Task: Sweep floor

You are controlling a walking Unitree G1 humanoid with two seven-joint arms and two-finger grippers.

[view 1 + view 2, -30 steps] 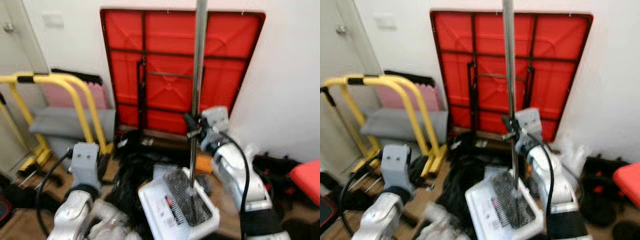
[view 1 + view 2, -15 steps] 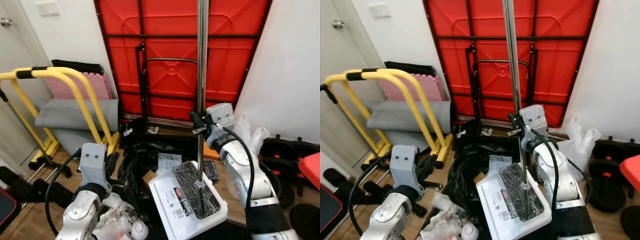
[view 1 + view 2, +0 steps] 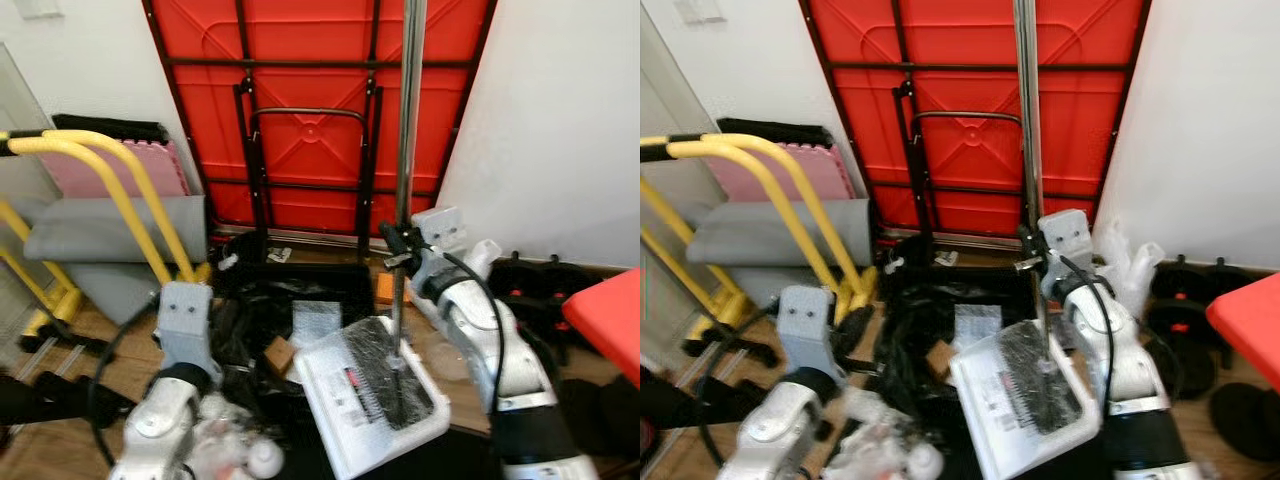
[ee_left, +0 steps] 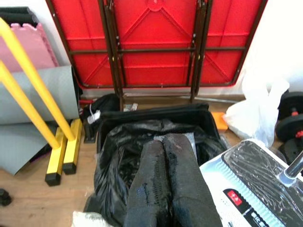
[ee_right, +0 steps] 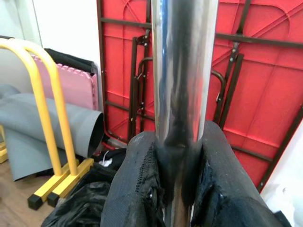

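My right gripper [image 3: 396, 252] is shut on the shiny metal pole [image 3: 405, 150] of a floor sweeper, at about mid-height. The wrist view shows both black fingers [image 5: 139, 189] pressed against the pole [image 5: 182, 71]. The pole stands nearly upright and ends in a white sweeper head [image 3: 370, 395] with a black brush panel, lying on the floor in front of me. My left gripper [image 4: 163, 151] is shut with nothing in it, hanging over an open black rubbish bag [image 4: 118, 151].
A folded red table [image 3: 310, 110] leans on the wall ahead. A yellow frame [image 3: 130, 190], grey mat roll [image 3: 100, 225] and pink foam mats stand at left. Black weights [image 3: 530, 280], a white plastic bag [image 3: 1130, 265] and a red seat [image 3: 610, 330] lie at right. Crumpled white litter [image 3: 225, 440] is near my left arm.
The whole view has shifted as the camera moved: the red table and yellow frame now sit further left. Both arms keep their poses, and the right gripper stays on the pole.
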